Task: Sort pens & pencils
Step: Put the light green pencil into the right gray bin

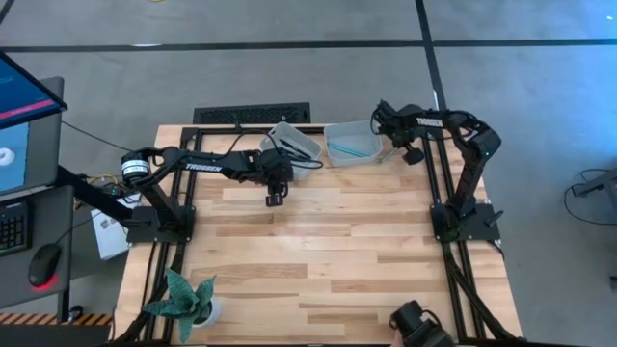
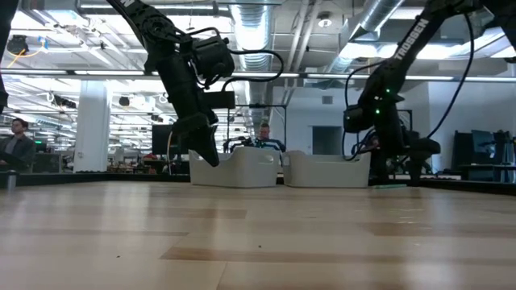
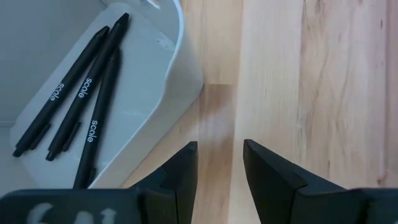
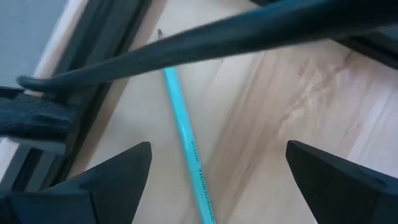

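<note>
The right end effector (image 4: 214, 180) is hanging with its jaws spread wide over a teal pencil (image 4: 186, 143) lying on the counter (image 1: 357, 251). The left end effector (image 3: 221, 168) is hovering narrowly parted and empty beside the white bin (image 3: 155, 81) holding three black pens (image 3: 81, 93).

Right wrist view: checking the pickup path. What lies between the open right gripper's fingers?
The right gripper stands open, and a teal pencil lies on bare wood between its fingers, untouched. The right wrist view shows this.

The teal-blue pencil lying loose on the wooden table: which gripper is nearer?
Right. The right gripper hangs open directly over the teal-blue pencil; the left gripper is across the table, beside the white bin.
</note>
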Action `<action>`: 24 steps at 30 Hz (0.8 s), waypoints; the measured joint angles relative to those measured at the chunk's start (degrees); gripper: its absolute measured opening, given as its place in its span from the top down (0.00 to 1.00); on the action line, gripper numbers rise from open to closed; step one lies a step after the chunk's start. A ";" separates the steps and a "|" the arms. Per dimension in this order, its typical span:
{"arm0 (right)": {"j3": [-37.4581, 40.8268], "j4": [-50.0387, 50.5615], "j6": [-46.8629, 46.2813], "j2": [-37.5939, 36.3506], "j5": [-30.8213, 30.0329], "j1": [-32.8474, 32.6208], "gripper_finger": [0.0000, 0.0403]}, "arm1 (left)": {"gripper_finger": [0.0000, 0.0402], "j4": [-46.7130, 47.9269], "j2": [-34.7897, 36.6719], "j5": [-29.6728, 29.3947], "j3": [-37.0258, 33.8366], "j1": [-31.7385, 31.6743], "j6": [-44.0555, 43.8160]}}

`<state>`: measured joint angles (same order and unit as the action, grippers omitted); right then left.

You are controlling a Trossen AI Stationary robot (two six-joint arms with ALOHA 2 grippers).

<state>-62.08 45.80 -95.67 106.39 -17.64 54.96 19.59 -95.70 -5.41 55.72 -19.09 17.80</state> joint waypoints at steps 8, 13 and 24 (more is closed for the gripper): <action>-0.09 -2.21 0.10 0.00 -0.82 -0.94 0.02 | 0.70 0.01 0.00 -0.02 0.00 0.00 0.56; -0.11 -2.89 0.12 -0.02 -0.87 -0.84 0.01 | 0.70 0.00 0.00 -0.41 0.00 0.00 2.96; 0.57 -2.01 -0.51 -0.11 -2.41 -0.97 0.01 | 0.70 -0.01 0.00 -1.17 0.00 -0.01 6.15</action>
<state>-61.51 43.79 -96.18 106.28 -20.05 54.00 19.58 -95.70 -6.58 55.72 -19.10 23.96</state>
